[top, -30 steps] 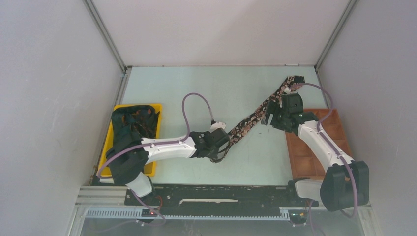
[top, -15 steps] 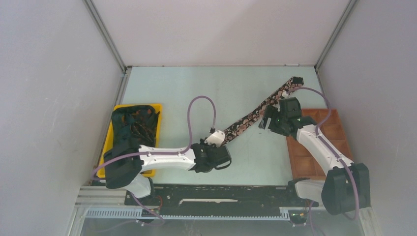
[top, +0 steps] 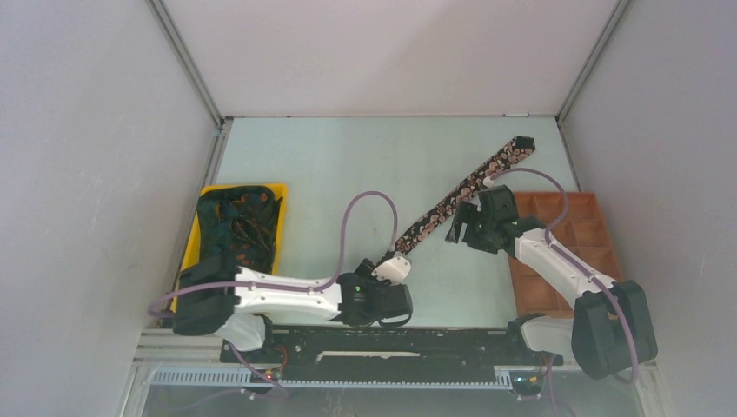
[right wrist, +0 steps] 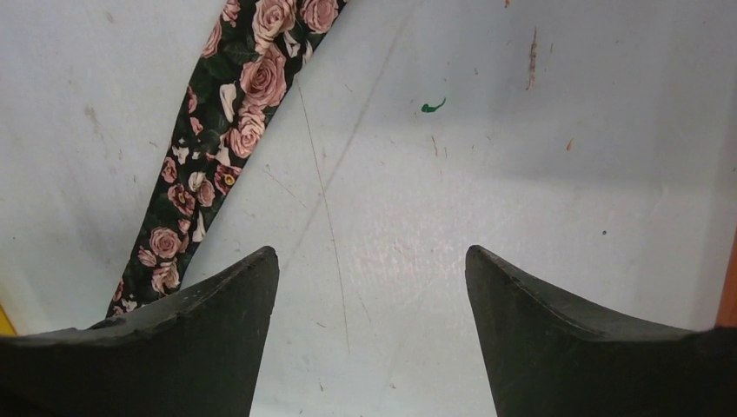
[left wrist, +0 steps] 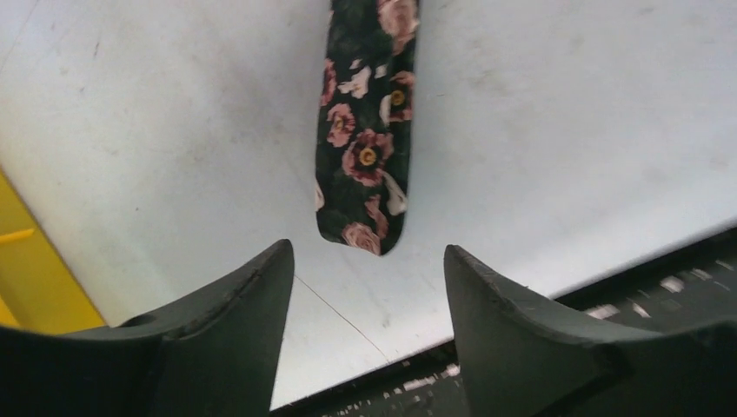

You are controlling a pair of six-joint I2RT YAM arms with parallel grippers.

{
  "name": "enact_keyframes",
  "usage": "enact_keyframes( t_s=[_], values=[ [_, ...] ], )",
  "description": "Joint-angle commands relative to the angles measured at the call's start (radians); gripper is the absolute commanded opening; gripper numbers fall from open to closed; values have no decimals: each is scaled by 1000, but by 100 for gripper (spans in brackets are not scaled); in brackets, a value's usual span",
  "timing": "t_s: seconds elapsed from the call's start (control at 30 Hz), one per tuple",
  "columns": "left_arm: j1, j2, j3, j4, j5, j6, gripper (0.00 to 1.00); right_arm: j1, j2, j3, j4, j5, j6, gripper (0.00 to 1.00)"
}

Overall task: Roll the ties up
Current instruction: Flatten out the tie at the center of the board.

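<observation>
Scuffed pale worktop (top: 348, 174) is sitting inside white walls (top: 87, 174). The tie (top: 461, 189) is lying flat diagonally. Left hand (left wrist: 367, 261) is hovering spread at its near tip, and right hand (right wrist: 372, 256) is hovering spread beside it, empty.

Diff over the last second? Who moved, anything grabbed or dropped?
The left hand pulled back toward its base, drawing the tie out straight, then opened and let go of its near end. The right hand shifted nearer and leftward; it is now beside the tie, open and empty. Unchanged: the pile of ties in the yellow tray, and the brown tray.
</observation>
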Motion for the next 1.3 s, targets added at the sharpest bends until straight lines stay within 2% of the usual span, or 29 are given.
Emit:
enact_keyframes(
  t_s=[0.0,0.07,0.2,0.37,0.47,0.57,0.8,0.9,1.27],
  values=[
    [33,-146,68,51,115,104,73,-12,-55,5,35,36,12,81],
    [109,-175,75,73,176,105,74,-51,-92,11,30,37,11,80],
    [257,-167,109,125,315,91,70,-157,-147,77,-8,29,11,76],
    [294,-36,198,200,477,106,57,-243,-139,204,-38,70,4,71],
    [296,92,252,232,544,106,49,-266,-73,262,-17,76,2,68],
    [302,210,301,253,603,92,45,-263,28,317,-10,16,5,64],
    [379,387,320,271,608,49,40,-189,156,341,30,-35,13,60],
    [406,412,292,293,606,42,38,-177,182,341,47,-48,16,60],
    [532,456,242,281,454,89,35,-146,275,341,90,-95,-3,59]
  ],
)
